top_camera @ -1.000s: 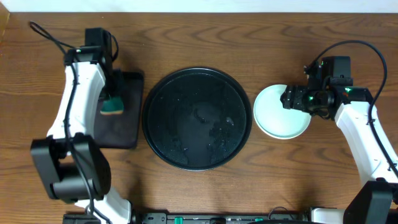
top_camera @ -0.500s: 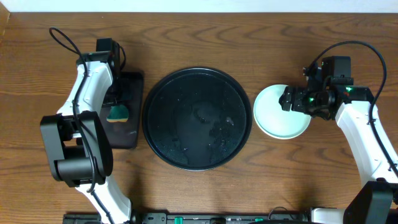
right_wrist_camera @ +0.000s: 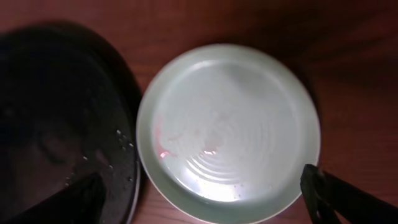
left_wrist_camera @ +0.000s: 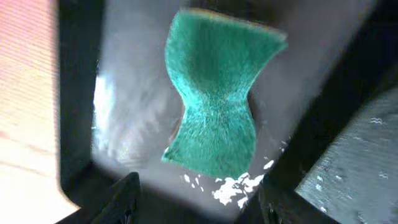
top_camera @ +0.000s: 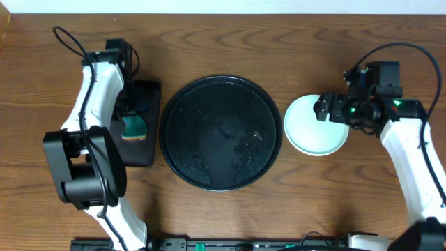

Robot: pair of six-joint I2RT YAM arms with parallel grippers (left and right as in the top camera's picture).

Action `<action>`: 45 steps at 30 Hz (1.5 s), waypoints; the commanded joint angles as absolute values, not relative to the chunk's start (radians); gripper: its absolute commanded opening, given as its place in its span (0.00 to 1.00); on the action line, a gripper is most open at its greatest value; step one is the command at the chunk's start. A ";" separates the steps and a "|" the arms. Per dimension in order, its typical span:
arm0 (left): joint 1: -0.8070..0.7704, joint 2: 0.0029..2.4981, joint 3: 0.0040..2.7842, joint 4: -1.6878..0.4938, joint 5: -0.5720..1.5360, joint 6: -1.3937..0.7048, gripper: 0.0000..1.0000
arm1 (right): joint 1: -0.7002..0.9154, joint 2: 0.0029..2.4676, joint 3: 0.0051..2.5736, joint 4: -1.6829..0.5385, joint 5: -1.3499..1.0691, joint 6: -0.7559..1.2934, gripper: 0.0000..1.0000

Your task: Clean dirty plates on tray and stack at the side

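Plates (top_camera: pixel 315 129) are sitting on the table (top_camera: pixel 230 35) just right of the tray (top_camera: pixel 209 94), close beside its rim; whether they are touching it I cannot tell. Only the pale mint top plate (right_wrist_camera: pixel 230 124) is showing, and how many are lying under it I cannot tell either. A faint red smear (right_wrist_camera: pixel 159 144) is clinging near that plate's left edge. The tray is carrying scattered droplets (top_camera: pixel 244 143).

The right gripper (right_wrist_camera: pixel 202 177) is hovering over the plates, its jaws spread wide to either side of the top plate and gripping nothing. The left gripper (left_wrist_camera: pixel 199 180) is hanging over the small tray (top_camera: pixel 139 150) on the far left, its jaws also wide apart and empty. A green sponge (left_wrist_camera: pixel 214 106) is lying flat on the small tray, just ahead of the left fingertips (left_wrist_camera: pixel 127 193).
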State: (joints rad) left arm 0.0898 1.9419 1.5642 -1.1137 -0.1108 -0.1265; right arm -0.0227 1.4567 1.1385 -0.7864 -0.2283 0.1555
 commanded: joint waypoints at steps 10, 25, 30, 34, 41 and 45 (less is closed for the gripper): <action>0.093 1.590 1.695 -1.189 0.045 -0.135 0.75 | -0.007 1.167 1.180 -0.747 -0.225 0.148 0.99; 0.093 1.562 1.695 -1.189 0.045 -0.135 0.75 | -0.007 0.855 1.180 -0.738 -0.229 0.208 0.99; 0.093 1.562 1.695 -1.189 0.045 -0.135 0.75 | -0.007 0.844 1.180 -0.813 -0.199 0.123 0.99; 0.093 1.562 1.695 -1.189 0.045 -0.135 0.75 | -0.005 0.841 1.175 -0.818 -0.199 0.039 0.99; 0.093 1.562 1.695 -1.189 0.045 -0.135 0.75 | -0.035 0.766 1.052 -0.730 -0.200 -0.122 0.99; 0.093 1.562 1.695 -1.189 0.045 -0.135 0.75 | -0.053 0.603 0.847 -0.623 -0.231 -0.120 0.99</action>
State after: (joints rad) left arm 0.0898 1.5578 1.6882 -1.1839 0.0463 -0.1333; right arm -0.0402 0.7040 0.9657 -0.6609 -0.2096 -0.0700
